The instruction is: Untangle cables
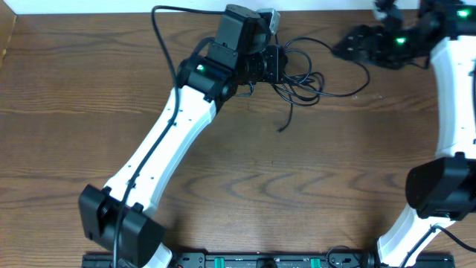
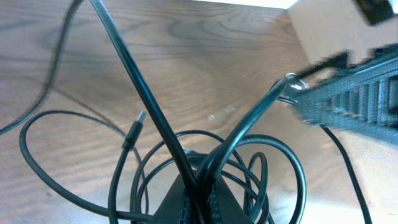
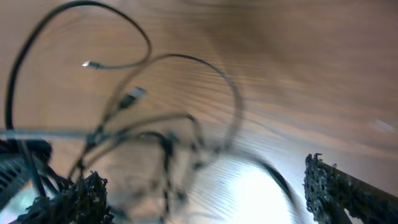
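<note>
my left pincer (image 1: 274,65) is clenched on the cables (image 1: 301,74), which hang in a loose black tangle above the far middle of the counter (image 1: 245,179). in the left wrist view two black strands come up from between the closed fingers (image 2: 171,208). one goes up to the far left and the other bends to the right. around them the other strands make several round loops in the air above the wood. a small plug (image 2: 140,118) at the end of one strand hangs just left of these loops.

from above, my left arm (image 1: 167,141) crosses the counter from the near left, and its wrist covers the left part of the tangle, so i cannot see that part. a thick black wire (image 1: 158,33) of this arm arches over the far left of the counter. one loose strand end points toward the near side, and one long strand sweeps to the right.

my right pincer (image 1: 343,46) hangs at the far right, just beside the tangle, released with the jaws wide apart and grasping nothing. its own view is blurred and shows cable loops between the jaws. i cannot tell if any strand touches it.

a black bar (image 1: 260,261) with green lights lies along the near edge.
</note>
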